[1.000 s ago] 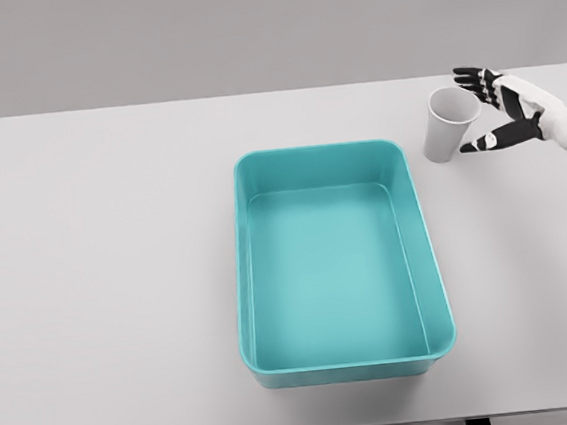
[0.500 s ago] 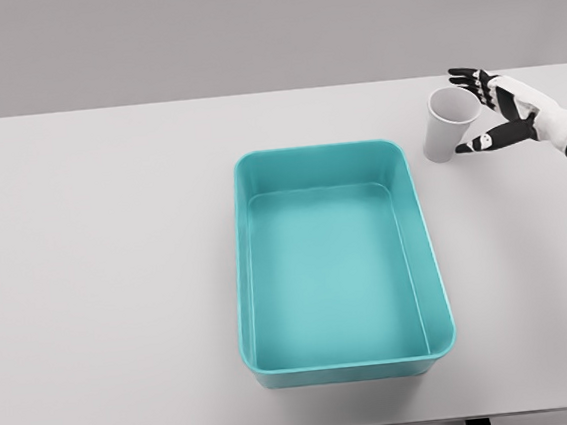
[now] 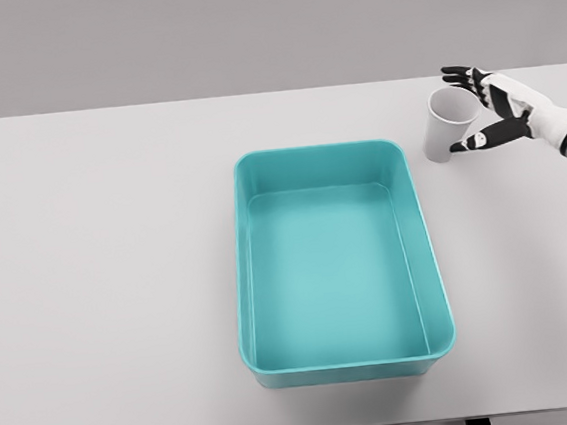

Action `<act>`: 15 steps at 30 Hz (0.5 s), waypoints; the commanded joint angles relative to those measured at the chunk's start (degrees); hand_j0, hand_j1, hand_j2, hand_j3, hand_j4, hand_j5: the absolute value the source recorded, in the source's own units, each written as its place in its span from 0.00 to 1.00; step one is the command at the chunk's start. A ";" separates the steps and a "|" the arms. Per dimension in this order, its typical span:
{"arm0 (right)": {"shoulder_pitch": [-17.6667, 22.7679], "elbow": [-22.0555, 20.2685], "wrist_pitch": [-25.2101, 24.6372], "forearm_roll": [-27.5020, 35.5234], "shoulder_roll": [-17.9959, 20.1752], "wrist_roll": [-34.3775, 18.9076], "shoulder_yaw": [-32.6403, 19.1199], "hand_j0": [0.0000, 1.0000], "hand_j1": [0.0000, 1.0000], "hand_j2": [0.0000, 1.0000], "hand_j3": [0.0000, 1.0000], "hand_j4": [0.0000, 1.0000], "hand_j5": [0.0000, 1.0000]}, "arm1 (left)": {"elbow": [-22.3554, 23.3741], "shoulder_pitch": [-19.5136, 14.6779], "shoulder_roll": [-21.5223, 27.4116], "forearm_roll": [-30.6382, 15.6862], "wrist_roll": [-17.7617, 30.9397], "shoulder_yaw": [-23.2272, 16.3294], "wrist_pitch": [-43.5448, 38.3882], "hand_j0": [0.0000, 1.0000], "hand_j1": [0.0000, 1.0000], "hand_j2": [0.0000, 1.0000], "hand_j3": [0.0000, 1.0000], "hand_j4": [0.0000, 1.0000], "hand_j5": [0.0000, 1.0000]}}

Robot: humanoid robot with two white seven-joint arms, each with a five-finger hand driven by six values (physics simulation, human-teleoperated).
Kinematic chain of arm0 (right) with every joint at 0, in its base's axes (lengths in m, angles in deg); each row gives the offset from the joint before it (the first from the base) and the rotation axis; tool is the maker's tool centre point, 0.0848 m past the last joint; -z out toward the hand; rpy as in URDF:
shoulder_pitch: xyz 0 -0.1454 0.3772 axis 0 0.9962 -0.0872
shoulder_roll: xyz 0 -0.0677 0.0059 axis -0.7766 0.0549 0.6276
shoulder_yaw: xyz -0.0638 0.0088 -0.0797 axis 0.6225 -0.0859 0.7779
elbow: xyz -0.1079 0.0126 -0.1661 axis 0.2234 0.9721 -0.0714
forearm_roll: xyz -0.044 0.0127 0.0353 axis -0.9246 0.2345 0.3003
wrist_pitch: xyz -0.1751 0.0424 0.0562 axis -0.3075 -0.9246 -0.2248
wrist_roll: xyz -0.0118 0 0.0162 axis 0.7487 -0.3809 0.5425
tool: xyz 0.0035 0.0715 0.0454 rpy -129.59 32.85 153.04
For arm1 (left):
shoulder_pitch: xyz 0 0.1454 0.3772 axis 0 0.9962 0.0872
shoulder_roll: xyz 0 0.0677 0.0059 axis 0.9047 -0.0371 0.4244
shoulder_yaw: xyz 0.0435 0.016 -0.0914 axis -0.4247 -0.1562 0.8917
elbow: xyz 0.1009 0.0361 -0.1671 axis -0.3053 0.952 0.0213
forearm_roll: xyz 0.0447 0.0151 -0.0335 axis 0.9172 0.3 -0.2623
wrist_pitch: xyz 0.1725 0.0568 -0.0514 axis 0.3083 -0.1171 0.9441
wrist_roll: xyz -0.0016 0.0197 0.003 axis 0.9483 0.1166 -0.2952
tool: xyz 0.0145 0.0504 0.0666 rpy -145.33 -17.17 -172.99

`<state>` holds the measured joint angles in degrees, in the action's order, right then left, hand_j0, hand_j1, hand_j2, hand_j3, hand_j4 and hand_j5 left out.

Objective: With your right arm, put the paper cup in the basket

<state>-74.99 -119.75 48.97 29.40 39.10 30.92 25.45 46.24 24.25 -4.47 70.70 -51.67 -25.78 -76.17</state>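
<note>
The paper cup (image 3: 449,123) stands upright on the white table (image 3: 98,270), near the far right corner and just beside the far right corner of the basket (image 3: 247,306), outside it. The right hand (image 3: 495,112) is at the cup from the right, fingers (image 3: 459,76) spread around the far side of the rim and the thumb at the near side of the wall (whether any of them actually touches the cup cannot be told from this view). The fingers are open around the cup rather than closed on it, so no grasp is made yet. By my judgement the task is at its early stage: the reach is about done, while closing on the cup, lifting it, carrying it leftward over the basket's rim and letting go are all left. The basket, a teal rectangular tub, has nothing in it, and the cup looks empty too. The left arm does not show.
</note>
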 commanded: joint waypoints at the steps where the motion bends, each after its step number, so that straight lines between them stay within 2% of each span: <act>1: 0.00 -0.70 -0.11 0.38 0.04 0.01 0.57 1.00 1.00 1.00 1.00 1.00 1.00 | 0.00 0.00 0.00 0.00 0.01 0.00 -0.01 1.00 1.00 1.00 1.00 1.00 1.00; 7: 0.00 -1.32 -0.29 0.38 -0.13 0.01 1.18 1.00 1.00 1.00 1.00 1.00 1.00 | 0.00 0.00 0.00 0.00 0.01 0.00 -0.01 1.00 1.00 1.00 1.00 1.00 1.00; 11: 0.00 -1.32 -1.26 0.38 -0.04 0.01 1.36 0.84 0.84 0.84 0.84 0.84 0.84 | 0.00 0.00 0.00 0.00 0.01 0.00 -0.01 1.00 1.00 1.00 1.00 1.00 1.00; 15: 0.00 -1.50 -1.26 0.38 -0.05 0.01 1.54 0.73 0.73 0.73 0.73 0.73 0.73 | 0.00 0.00 0.00 0.00 0.01 0.00 -0.01 1.00 1.00 1.00 1.00 1.00 1.00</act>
<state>-74.91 -121.26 47.68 30.65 39.06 31.57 26.33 46.24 24.25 -4.47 70.70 -51.67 -25.77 -76.17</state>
